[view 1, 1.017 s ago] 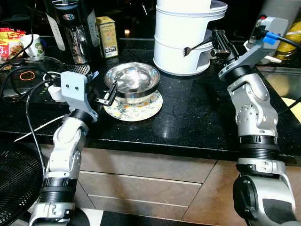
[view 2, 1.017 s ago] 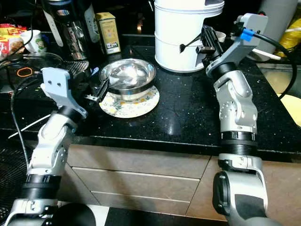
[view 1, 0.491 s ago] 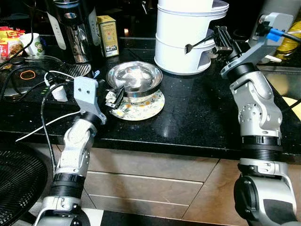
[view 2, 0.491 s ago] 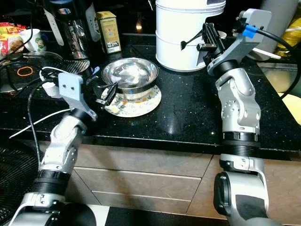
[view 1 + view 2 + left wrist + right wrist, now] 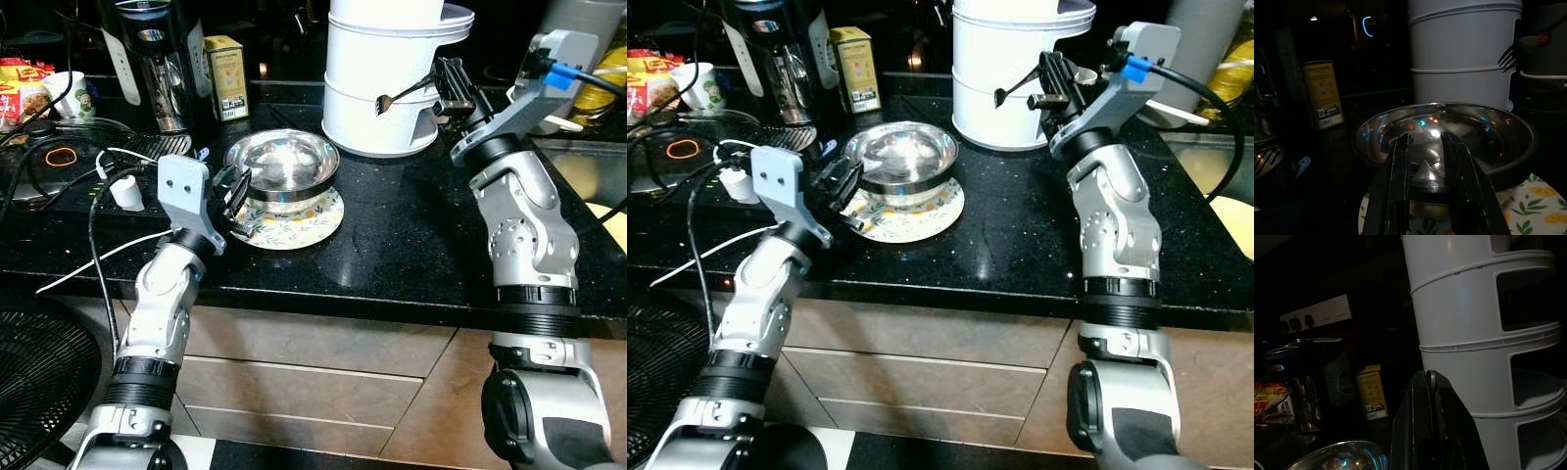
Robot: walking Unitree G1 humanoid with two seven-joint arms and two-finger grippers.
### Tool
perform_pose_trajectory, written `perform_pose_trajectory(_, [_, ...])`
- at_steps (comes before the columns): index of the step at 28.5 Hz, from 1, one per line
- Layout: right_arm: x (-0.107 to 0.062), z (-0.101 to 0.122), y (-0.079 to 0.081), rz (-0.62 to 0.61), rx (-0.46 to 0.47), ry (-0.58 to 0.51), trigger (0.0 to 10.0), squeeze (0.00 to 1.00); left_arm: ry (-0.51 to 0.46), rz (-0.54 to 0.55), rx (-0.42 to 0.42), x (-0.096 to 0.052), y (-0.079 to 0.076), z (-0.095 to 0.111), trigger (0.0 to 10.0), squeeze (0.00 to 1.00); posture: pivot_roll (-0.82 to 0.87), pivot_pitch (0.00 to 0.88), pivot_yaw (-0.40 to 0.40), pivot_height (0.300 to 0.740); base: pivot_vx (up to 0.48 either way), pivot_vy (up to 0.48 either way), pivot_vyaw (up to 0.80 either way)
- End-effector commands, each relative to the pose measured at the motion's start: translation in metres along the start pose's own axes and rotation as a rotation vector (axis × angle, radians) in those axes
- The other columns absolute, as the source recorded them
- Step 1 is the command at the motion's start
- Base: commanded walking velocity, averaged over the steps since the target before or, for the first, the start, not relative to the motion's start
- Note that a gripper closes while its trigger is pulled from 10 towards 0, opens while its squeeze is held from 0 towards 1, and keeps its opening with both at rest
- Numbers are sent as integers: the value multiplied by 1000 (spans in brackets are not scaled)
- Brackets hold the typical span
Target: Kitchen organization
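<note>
**Fork held aloft; left fingers at bowl rim**

White tiered rack stands at counter rear. Steel bowl sits on floral plate. Right gripper is clamped on fork, raised beside the rack. Left gripper is slightly parted, empty, fingers at the bowl's near rim. Since 1.0 s ago, the left gripper has moved closer to the bowl; the fork is lifted slightly.

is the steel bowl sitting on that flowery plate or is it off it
Touching. In the left eye view the steel bowl rests on the flowery plate, whose patterned rim shows around the bowl's base; the left wrist view shows the same, with no gap.
</note>
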State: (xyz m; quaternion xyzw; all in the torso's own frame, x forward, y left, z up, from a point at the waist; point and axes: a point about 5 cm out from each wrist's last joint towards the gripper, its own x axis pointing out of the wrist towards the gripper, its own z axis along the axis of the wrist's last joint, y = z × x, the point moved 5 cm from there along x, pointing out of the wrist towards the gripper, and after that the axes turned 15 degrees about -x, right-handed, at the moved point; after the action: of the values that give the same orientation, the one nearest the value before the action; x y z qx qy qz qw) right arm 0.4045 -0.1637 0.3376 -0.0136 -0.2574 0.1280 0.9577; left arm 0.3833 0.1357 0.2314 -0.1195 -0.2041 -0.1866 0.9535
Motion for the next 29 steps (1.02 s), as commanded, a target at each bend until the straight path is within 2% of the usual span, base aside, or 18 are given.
perform_pose_trajectory(1, [1,0,2,4,13,-4,10000,0,-16,-14,1,1,-2,3,0,0,-5,0,-19,740,0,0,0])
perform_pose_trajectory(6, [1,-1,1,-4,10,-4,10000,0,-19,-15,8,1,-2,5,0,0,-4,0,-13,740,0,0,0])
perform_pose_trajectory(8, [2,-1,2,-2,12,-7,10000,0,-49,-24,15,4,-5,15,0,0,-4,0,-12,740,0,0,0])
perform_pose_trajectory(11, [2,0,4,2,19,-15,10000,0,-127,-55,23,11,-13,42,0,0,-2,0,-10,740,0,0,0])
perform_pose_trajectory(13, [2,0,4,2,19,-15,10000,0,-127,-55,23,11,-13,42,0,0,-2,0,-10,740,0,0,0])
perform_pose_trajectory(14, [2,0,3,1,22,-17,10000,0,-182,-81,28,16,-20,63,0,0,0,0,-12,740,0,0,0])
perform_pose_trajectory(15, [2,-1,4,-2,26,-17,10000,0,-282,-139,30,23,-35,100,0,0,3,0,-11,740,0,0,0])
perform_pose_trajectory(16, [2,-1,4,-3,27,-16,10000,0,-309,-156,30,24,-40,110,0,0,3,0,-11,740,0,0,0])
perform_pose_trajectory(18, [2,-2,4,-6,31,-16,10000,0,-328,-181,4,25,-48,119,0,0,3,0,-9,740,0,0,0])
perform_pose_trajectory(21, [2,-3,4,-8,30,-10,10000,0,-319,-188,2,24,-53,119,0,0,2,0,-5,740,0,0,0])
perform_pose_trajectory(22, [2,-4,4,-9,29,-8,10000,0,-308,-173,4,23,-53,117,980,0,2,0,-4,740,0,0,0])
perform_pose_trajectory(23, [2,-5,4,-9,28,-6,10000,0,-300,-161,6,23,-52,115,980,0,1,0,-3,740,0,0,0])
perform_pose_trajectory(24, [1,-7,4,-8,22,0,10000,0,-285,-127,-7,20,-48,110,8078,0,0,0,-3,740,0,0,0])
perform_pose_trajectory(26, [0,-8,5,-5,12,2,10000,0,-267,-95,-11,18,-44,108,8078,0,1,0,-3,740,0,0,0])
perform_pose_trajectory(27, [0,-9,6,-3,20,6,10000,0,-256,-78,-7,16,-42,108,10000,0,5,0,-4,740,0,0,0])
perform_pose_trajectory(29, [0,-10,7,1,26,9,10000,0,-249,-66,-3,14,-40,108,10000,0,6,0,-2,740,0,0,0])
